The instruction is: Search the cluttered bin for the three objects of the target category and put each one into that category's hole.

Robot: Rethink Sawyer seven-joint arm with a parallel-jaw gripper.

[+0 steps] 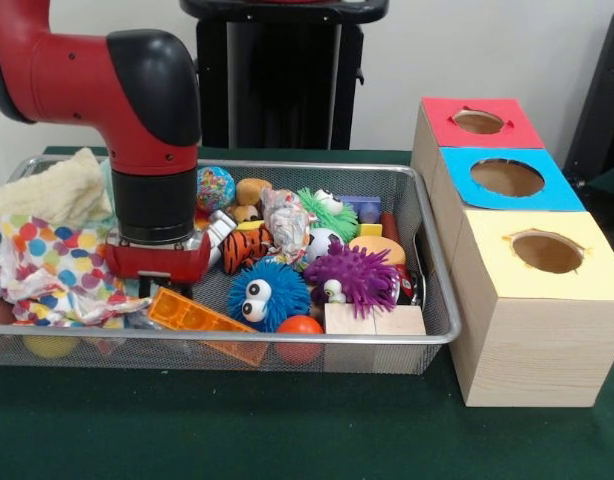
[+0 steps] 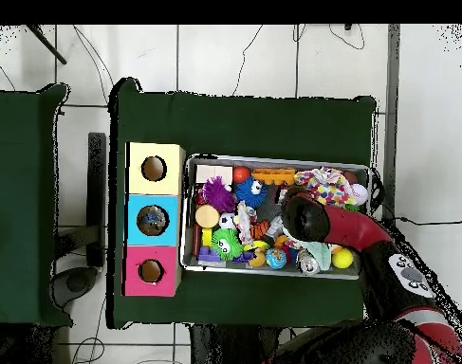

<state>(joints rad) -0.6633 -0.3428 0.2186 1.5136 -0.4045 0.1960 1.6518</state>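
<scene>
Reaching down into the wire bin (image 1: pixel 439 300), the end effector (image 1: pixel 159 287) sits beside the orange block (image 1: pixel 192 315); its gripper is open

Wire bin (image 1: pixel 439 300) packed with toys (image 1: pixel 287 270) (some gaps), arm (image 1: pixel 152 150) over its polka-dot-cloth (image 1: pixel 47 265) end, box holes (image 1: pixel 507 177) unobstructed

**Green tabletop, white wall, tiled floor**

A dark green cloth covers the tabletop (image 1: pixel 287 430). Behind it rises a plain white wall (image 1: pixel 467 50), evenly lit. A black stand (image 1: pixel 277 80) sits against that wall at the table's far side, and a dark piece of furniture (image 1: pixel 602 100) shows at the right edge. From overhead, the floor (image 2: pixel 225 57) is pale tile with dark cables (image 2: pixel 83 66) trailing across it. A second green-covered table (image 2: pixel 26 204) stands beside the first.
</scene>
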